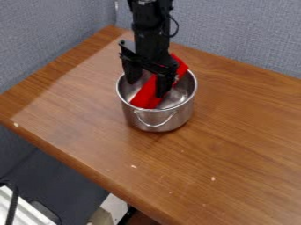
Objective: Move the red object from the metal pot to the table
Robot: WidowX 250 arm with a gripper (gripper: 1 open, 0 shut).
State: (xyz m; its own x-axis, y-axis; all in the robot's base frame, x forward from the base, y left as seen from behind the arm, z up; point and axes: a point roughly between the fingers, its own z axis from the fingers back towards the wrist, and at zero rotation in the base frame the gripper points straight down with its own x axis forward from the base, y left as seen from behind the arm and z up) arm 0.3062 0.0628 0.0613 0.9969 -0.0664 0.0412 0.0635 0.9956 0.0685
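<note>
The gripper (150, 77) points down into the metal pot (157, 115) on the table (83, 105) with its jaws spread wide, holding nothing, on both sides of the red object (148, 95) leaning inside the pot.

Black arm (150, 22), black two-fingered tool (153, 77)
</note>
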